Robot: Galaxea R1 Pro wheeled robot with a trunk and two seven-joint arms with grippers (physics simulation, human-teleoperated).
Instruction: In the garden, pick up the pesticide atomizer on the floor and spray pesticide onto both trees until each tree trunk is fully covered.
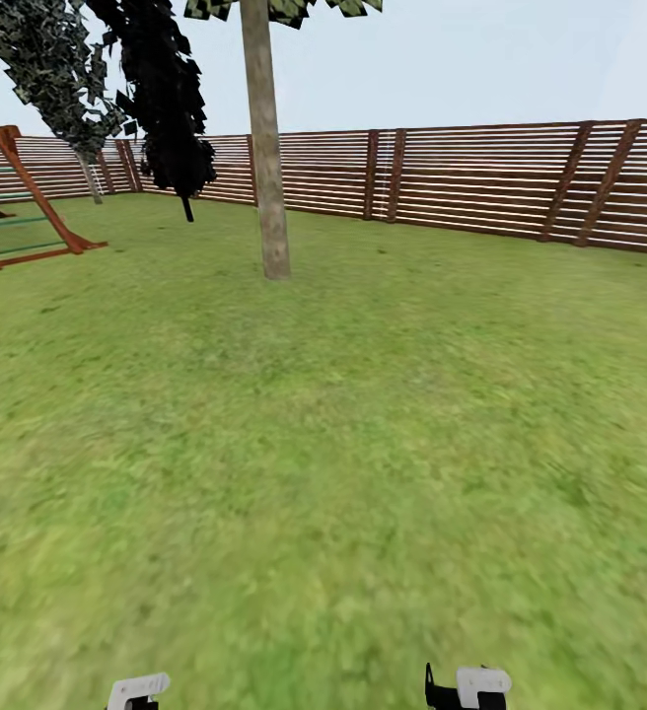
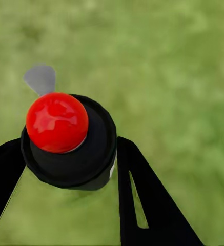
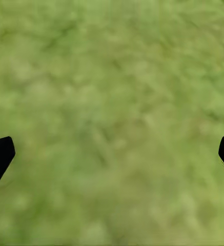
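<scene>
Green lawn (image 1: 363,444) runs to a brown slatted fence (image 1: 481,177); a red-brown climbing frame (image 1: 13,197) stands at left under pale sky.

The wide lawn (image 1: 363,444) is bright green with yellowish and darker green patches. The thick smooth tree trunk (image 1: 264,148) is pale grey-brown with light mottled marks, and its blocky leaf crown (image 1: 294,8) is green with dark squares. The cone-shaped tree (image 1: 166,99) is almost black, and the tree beside it (image 1: 52,69) has dark grey-green speckled leaves. The horizontal-slat wooden fence (image 1: 481,177) is reddish brown with pale stripes between the slats. The wooden climbing frame (image 1: 13,197) is orange-red with green rungs. The sky (image 1: 481,59) is pale blue-grey. The round-topped pesticide atomizer (image 2: 68,138) has a glossy red cap, a black body and a grey nozzle. The left gripper (image 2: 65,174) has black fingers, and the right gripper (image 3: 112,154) has black fingertips.
</scene>
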